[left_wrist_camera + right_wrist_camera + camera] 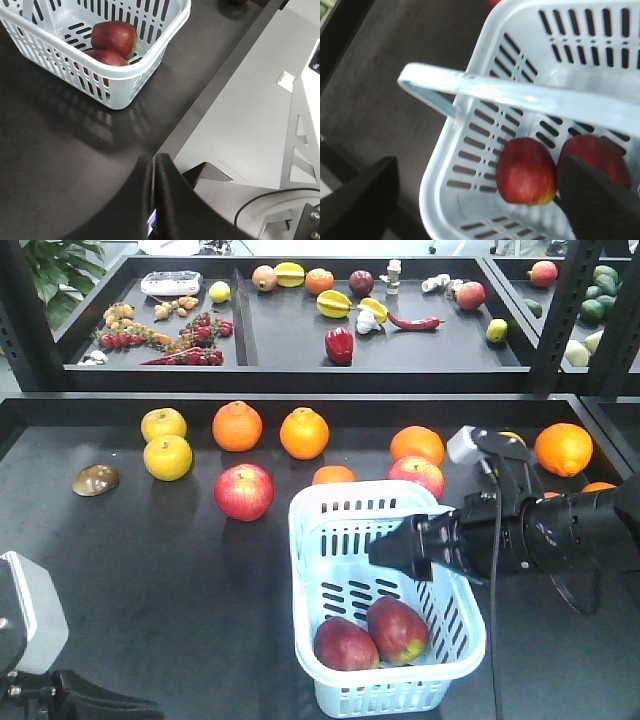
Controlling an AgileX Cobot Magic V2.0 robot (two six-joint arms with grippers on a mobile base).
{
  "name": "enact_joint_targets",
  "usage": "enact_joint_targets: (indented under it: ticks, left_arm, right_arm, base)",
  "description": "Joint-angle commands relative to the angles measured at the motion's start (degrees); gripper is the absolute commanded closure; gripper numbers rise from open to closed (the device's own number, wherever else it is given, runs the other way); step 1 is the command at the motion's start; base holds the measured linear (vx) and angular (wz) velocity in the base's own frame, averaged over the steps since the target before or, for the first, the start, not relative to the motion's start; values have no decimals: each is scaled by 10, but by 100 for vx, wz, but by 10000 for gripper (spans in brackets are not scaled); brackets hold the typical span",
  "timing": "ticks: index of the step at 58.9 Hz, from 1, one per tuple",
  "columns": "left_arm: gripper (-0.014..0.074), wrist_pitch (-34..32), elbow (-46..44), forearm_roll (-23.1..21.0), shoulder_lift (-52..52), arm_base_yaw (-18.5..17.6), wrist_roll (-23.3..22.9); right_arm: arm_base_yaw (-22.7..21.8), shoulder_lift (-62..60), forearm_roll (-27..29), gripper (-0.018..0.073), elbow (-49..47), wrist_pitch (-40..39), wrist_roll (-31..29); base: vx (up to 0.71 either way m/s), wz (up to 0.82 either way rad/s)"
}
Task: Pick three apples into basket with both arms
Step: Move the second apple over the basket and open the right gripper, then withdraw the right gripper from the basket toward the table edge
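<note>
Front view: two dark red apples (371, 636) side by side at the near end of the pale blue basket (310, 550), near the table's (150, 570) front edge. Right gripper (385, 550) above the basket's middle, pointing left from a level arm, empty; spread of fingers impossible to tell here.

Left wrist view: left gripper (154, 172) pressed closed, empty, near the table's edge, well apart from the basket (145, 65) with its apples (114, 37).

Right wrist view: fingers (600, 195) wide apart, holding nothing, apples (526, 171) below between them, raised handle (520, 95) across.

A mock grocery stall: black display trays (300, 380) laid with assorted produce (340, 344).
</note>
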Motion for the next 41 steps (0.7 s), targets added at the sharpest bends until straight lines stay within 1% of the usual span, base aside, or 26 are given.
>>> enact_joint_targets:
  ticks: [1,6,13,14,20,25,26,27,30,34,37,40,41]
  left_arm:
    - [602,-24,-15,-24,-4,-3,-5]
    - [602,-24,-15,-24,-4,-3,-5]
    - [602,-24,-15,-24,-4,-3,-5]
    - [602,-24,-15,-24,-4,-3,-5]
    - [602,-24,-15,-24,-4,-3,-5]
    - [602,-24,-15,-24,-4,-3,-5]
    - [602,-24,-15,-24,-4,-3,-5]
    - [602,-24,-15,-24,-4,-3,-5]
    - [602,-24,-15,-24,-4,-3,-5]
    - [602,-24,-15,-24,-4,-3,-5]
    - [602,-24,-15,-24,-4,-3,-5]
    - [602,-24,-15,-24,-4,-3,-5]
    - [602,-24,-15,-24,-4,-3,-5]
  right_arm:
    - [-2,-16,-21,109,-18,37,19]
    - [-2,-16,-73,281,-18,80,50]
    - [-2,-20,-181,557,-18,129,105]
    - [-2,-22,-194,575,-18,131,113]
    - [-2,-44,-294,570,-18,134,186]
    - [-3,-74,-420,568,-18,133,270]
    - [-4,-82,-456,568,-18,134,299]
    - [-5,-87,-480,568,-18,135,319]
    - [-19,-107,-556,568,-18,139,388]
    - [-46,-123,-636,567,-18,152,440]
    - [-77,-128,-666,567,-18,164,456]
    - [-110,-128,-671,567,-17,173,452]
    - [-128,-128,-671,566,-17,175,447]
  base:
    - [0,0]
    - [0,0]
    - [0,0]
    - [0,0]
    - [0,0]
    - [0,0]
    - [0,0]
    - [0,0]
    - [0,0]
    - [0,0]
    - [0,0]
    - [0,0]
    - [0,0]
